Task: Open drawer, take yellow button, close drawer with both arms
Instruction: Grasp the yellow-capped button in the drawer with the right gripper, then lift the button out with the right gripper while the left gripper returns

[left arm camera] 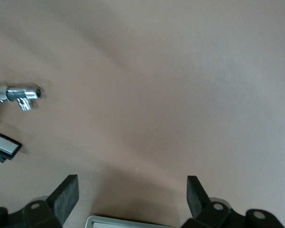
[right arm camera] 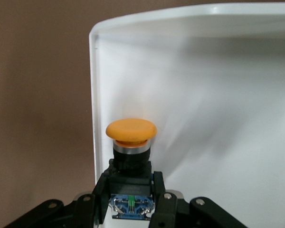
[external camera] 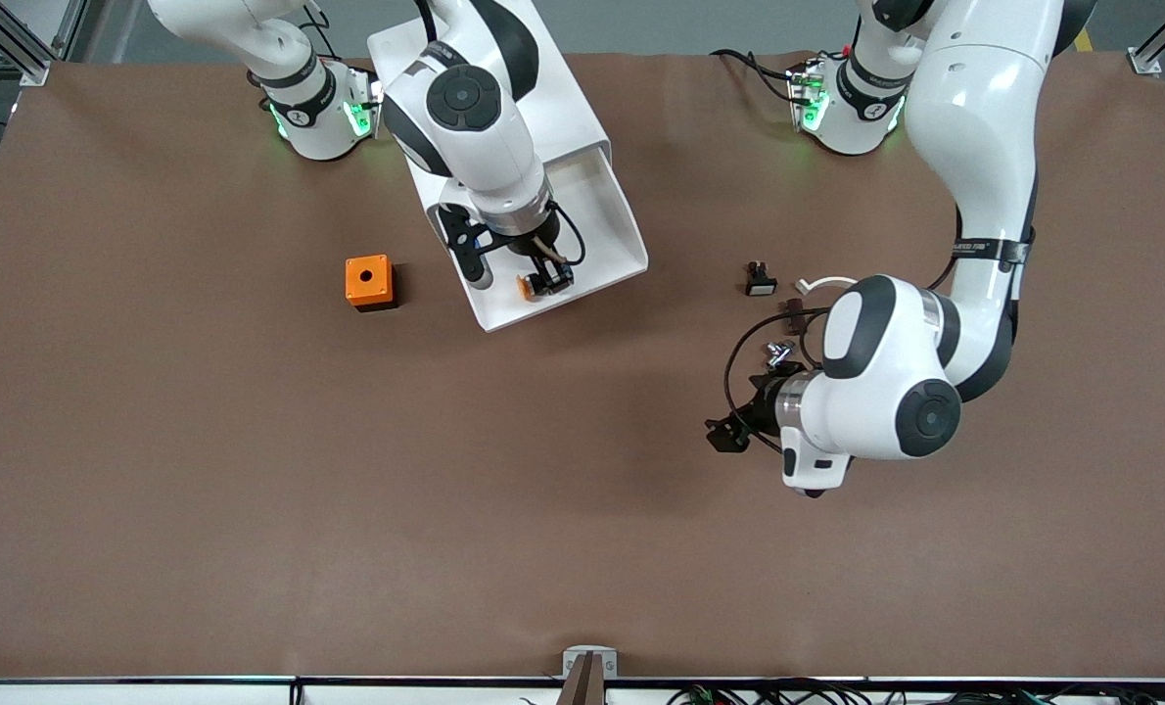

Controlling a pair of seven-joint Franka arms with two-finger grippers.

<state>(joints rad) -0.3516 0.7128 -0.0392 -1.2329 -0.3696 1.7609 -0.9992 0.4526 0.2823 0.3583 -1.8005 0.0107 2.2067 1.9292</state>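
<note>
The top drawer (external camera: 625, 217) stands pulled out of the white cabinet (external camera: 568, 98). Inside it, by the corner nearest the front camera, is the button (external camera: 524, 286), with an orange cap (right arm camera: 131, 129), a black body and a blue rear end. My right gripper (external camera: 550, 281) reaches down into the drawer (right arm camera: 190, 71) and is shut on the button's black body, one finger on each side (right arm camera: 132, 183). My left gripper (external camera: 724, 433) moves open over bare table toward the left arm's end, with nothing between its fingers (left arm camera: 66, 197).
An orange cube (external camera: 368, 281) sits on the table beside the drawer, toward the right arm's end. Near the left arm lie a black switch with a white face (external camera: 760, 281) (left arm camera: 4, 146), a chrome part (external camera: 778, 352) (left arm camera: 19, 92) and a white cable loop (external camera: 819, 284).
</note>
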